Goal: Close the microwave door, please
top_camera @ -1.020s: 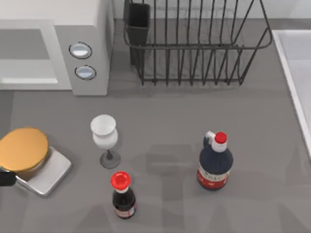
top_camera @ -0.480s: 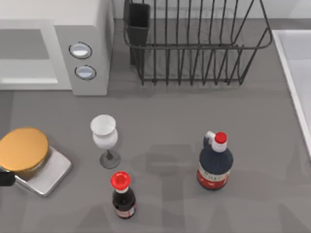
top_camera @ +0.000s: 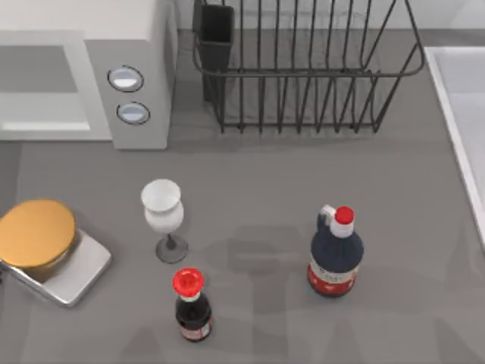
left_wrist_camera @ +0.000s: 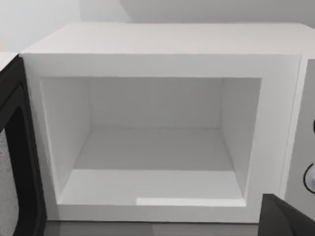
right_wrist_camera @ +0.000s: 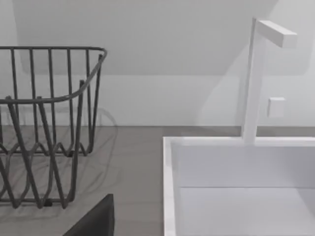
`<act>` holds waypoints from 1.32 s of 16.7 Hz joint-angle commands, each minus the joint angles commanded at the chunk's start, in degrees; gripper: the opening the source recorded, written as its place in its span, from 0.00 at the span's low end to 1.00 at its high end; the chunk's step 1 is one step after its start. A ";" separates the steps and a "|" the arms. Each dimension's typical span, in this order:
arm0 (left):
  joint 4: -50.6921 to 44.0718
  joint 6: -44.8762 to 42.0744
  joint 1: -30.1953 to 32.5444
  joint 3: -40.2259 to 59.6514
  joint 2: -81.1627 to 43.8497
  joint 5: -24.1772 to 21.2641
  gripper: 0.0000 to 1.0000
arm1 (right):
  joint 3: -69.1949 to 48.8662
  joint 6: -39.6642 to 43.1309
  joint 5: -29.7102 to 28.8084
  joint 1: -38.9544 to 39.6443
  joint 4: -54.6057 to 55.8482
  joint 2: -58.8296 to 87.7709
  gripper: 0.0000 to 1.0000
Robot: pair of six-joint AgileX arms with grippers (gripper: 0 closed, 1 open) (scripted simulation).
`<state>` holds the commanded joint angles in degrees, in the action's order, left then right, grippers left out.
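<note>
**Microwave stands open at the desk's back left corner**

The large boxy white and light-grey microwave (top_camera: pixel 83 72) sits at the back left of the grey desk (top_camera: pixel 258 174), its grey control panel with two round silver-rimmed bluish knobs (top_camera: pixel 126 78) facing forward. In the left wrist view the appliance's white cavity (left_wrist_camera: pixel 150 147) is open and faces the camera head-on. The microwave door (left_wrist_camera: pixel 12 147) is swung out at the cavity's side, seen as a dark-faced panel standing edge-on beside the opening.

A dark part of the left claw (left_wrist_camera: pixel 285 219) shows at the corner of the left wrist view, in front of the microwave's control-panel side; whether its fingers are spread or together I cannot tell. A dark part of the right claw (right_wrist_camera: pixel 96 221) shows low in the right wrist view, near the black wire rack (right_wrist_camera: pixel 44 128) and the white sink basin (right_wrist_camera: pixel 236 187) with its white tap (right_wrist_camera: pixel 256 78); its finger state I cannot tell either.

In front of the microwave the desk carries a small silver tray with an orange disc (top_camera: pixel 45 250) at the left edge, a white wine glass (top_camera: pixel 163 216) just right of it, a small dark bottle with a red cap (top_camera: pixel 191 303) near the front, and a larger dark red-capped bottle (top_camera: pixel 335 254) further right. The black wire rack stands just right of the microwave along the back. Between the microwave's front and the tray lies a bare strip of desk.
</note>
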<state>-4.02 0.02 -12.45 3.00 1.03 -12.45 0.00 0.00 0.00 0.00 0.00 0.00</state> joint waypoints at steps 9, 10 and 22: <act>-9.01 0.09 -3.13 -0.33 9.25 -3.16 0.00 | 0.00 0.00 0.00 0.00 0.00 0.00 1.00; -10.95 0.12 -3.58 -0.43 11.33 -3.62 0.00 | 0.00 0.00 0.00 0.00 0.00 0.00 1.00; -9.28 0.10 -7.24 -1.81 10.95 -7.39 0.00 | 0.00 0.00 0.00 0.00 0.00 0.00 1.00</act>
<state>-13.30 0.11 -19.68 1.19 11.97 -19.83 0.00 0.00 0.00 0.00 0.00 0.00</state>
